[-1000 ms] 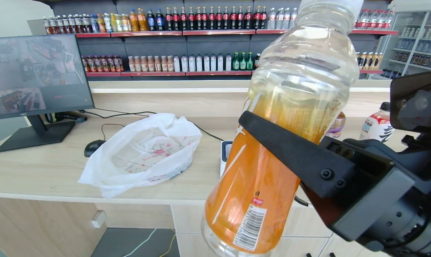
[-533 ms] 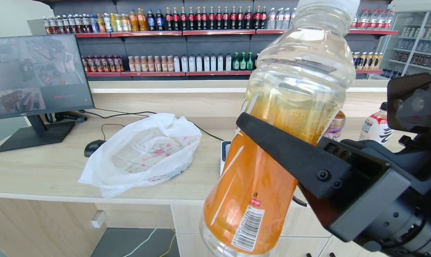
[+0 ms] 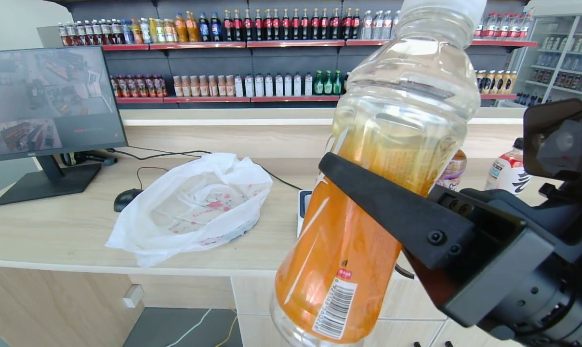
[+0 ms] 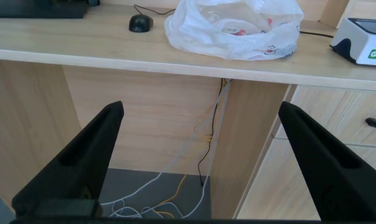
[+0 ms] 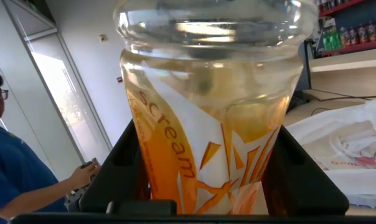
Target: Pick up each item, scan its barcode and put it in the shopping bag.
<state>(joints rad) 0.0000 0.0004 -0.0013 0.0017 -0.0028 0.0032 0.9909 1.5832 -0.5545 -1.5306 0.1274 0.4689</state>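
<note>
Holding an orange drink bottle in the right gripper, black fingers clamped on either side of its waist. Raised well above the worktop, close before the head camera, out over the front edge. Tilted rather than upright: long axis running from the clear base, low and toward the robot's left, up to the white cap, high and leaning toward the robot's right. Orange liquid pooled in the lower half, clear plastic above. Showing its barcode on a white patch of the label near the base, turned toward the head camera, the strip lying lengthwise along the bottle.

Hanging low with the left gripper, below the level of the worktop and facing the cabinet front beneath it, fingers spread wide apart with nothing between them.

Resting on the worktop, to the robot's left of the bottle and apart from it: a white shopping bag, slumped, mouth open upward. Just beside the bag, on its right, a white scanner with a dark face, partly hidden behind the bottle in the head view. Farther left, a black mouse near the bag and a monitor on its stand. Toward the right end, beyond the held bottle, two other bottles standing. Behind the worktop, shelves lined with drinks.
</note>
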